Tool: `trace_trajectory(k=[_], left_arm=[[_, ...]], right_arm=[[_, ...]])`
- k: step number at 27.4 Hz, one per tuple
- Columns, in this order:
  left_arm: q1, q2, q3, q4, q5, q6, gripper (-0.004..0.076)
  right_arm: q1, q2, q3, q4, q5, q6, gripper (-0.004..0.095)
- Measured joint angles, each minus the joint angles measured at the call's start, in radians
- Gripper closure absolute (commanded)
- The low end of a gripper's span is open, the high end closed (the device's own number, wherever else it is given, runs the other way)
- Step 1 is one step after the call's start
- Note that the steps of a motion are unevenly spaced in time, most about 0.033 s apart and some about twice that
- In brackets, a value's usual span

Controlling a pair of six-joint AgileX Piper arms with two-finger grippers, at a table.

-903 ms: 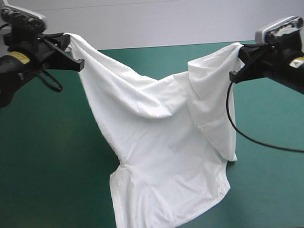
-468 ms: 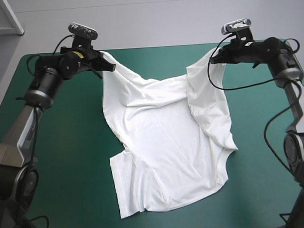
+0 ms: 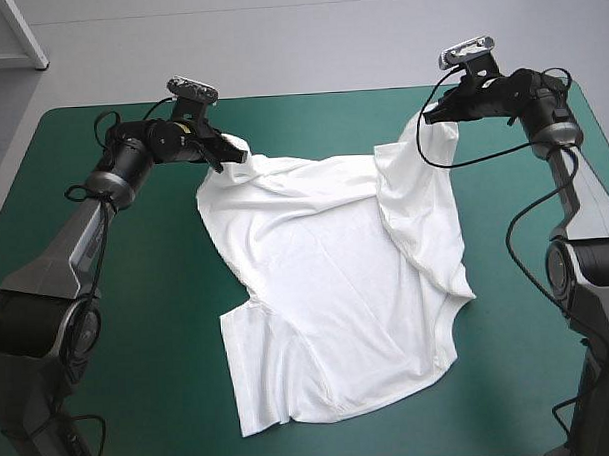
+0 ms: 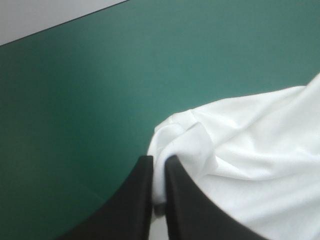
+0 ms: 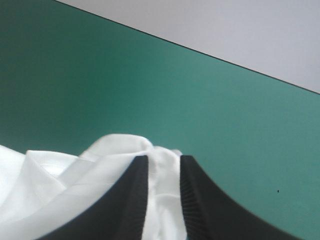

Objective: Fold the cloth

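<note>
T-shirt (image 3: 337, 287) lies mostly spread on the teal-green cover (image 3: 117, 295), its near part flat and its two far corners picked up. Left gripper (image 3: 232, 148) pinches one corner, fingers all but closed on the fabric (a thin white fold shows between them in the wrist view). Right gripper (image 3: 428, 115) is opening at the other corner, cloth draping down from it. Cover smooth and matte around the shirt.

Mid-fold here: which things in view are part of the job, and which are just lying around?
Part of the job:
- T-shirt, white, mostly spread flat, far edge lifted at two points
- left gripper, shut on one lifted point
- right gripper, opening at the other

Just there:
- teal-green cover under the shirt; no other loose item shows
</note>
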Motion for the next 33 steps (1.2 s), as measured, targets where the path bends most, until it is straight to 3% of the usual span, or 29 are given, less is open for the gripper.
trace_trajectory(k=[3,5,7,15,20,28,33], left_arm=[[0.000,0.002,0.000,-0.007,0.006,0.004,0.0419],[0.000,0.002,0.000,-0.008,0.010,0.010,0.0305],[0.000,0.002,0.000,-0.008,0.034,0.011,0.0263],[0.000,-0.122,0.000,-0.093,0.271,0.054,0.0294],[-0.005,-0.279,0.015,-0.158,0.430,0.083,0.0295],[-0.183,-0.576,0.375,-0.207,0.480,0.100,0.0330],[-0.401,-0.842,0.766,-0.208,0.457,-0.077,0.0330]], right_arm=[[-0.005,0.000,-0.003,-0.004,-0.009,0.001,0.0265],[-0.012,0.000,-0.009,-0.004,-0.010,0.014,0.0266],[-0.024,-0.002,-0.022,-0.005,0.000,0.029,0.0281],[-0.049,-0.123,-0.073,-0.014,0.126,0.061,0.0314],[-0.067,-0.260,-0.081,-0.012,0.248,0.117,0.0397],[-0.069,-0.460,-0.082,0.033,0.480,0.174,0.0399],[-0.069,-0.578,-0.074,0.032,0.551,0.211,0.0399]])
